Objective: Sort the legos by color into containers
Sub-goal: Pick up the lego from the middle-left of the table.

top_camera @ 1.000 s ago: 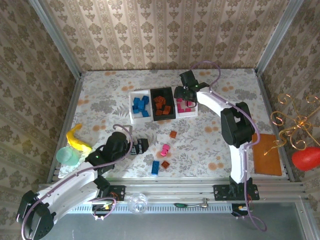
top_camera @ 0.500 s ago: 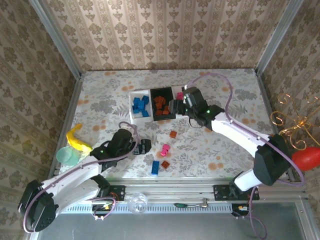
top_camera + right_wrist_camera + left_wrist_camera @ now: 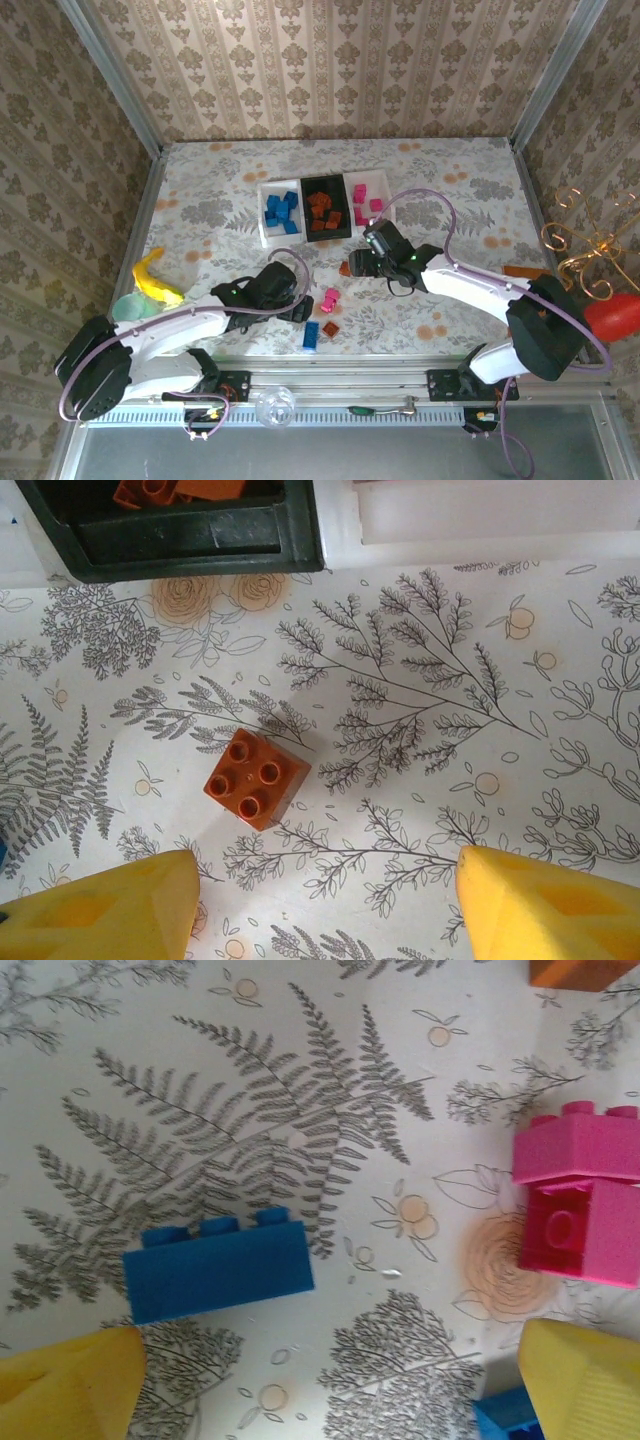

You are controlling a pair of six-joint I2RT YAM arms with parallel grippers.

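Note:
Three joined containers sit mid-table: a white tray point(image 3: 270, 235) with blue legos, a black tray point(image 3: 324, 236) with orange-brown ones, and a white tray point(image 3: 383, 190) with pink ones. Loose legos lie nearer: an orange-brown one point(image 3: 345, 268), pink point(image 3: 330, 297), blue point(image 3: 311, 335) and another orange-brown point(image 3: 331, 329). My left gripper point(image 3: 298, 306) is open just left of the pink pieces. The left wrist view has a blue brick point(image 3: 218, 1270) and pink bricks point(image 3: 580, 1200) ahead of the open gripper point(image 3: 325, 1390). My right gripper point(image 3: 320, 910) is open, with the orange-brown brick point(image 3: 256, 778) ahead of its left finger.
A yellow banana toy point(image 3: 155, 278) and a pale green cup point(image 3: 135, 312) sit at the left edge. An orange-brown flat board point(image 3: 525, 272) lies at the right, partly under the right arm. Metal rails frame the table. The black tray's wall point(image 3: 200, 535) lies beyond the right gripper.
The right arm has swung back from above the pink tray to the loose orange-brown brick. The left gripper has moved right toward the loose pink and blue bricks.

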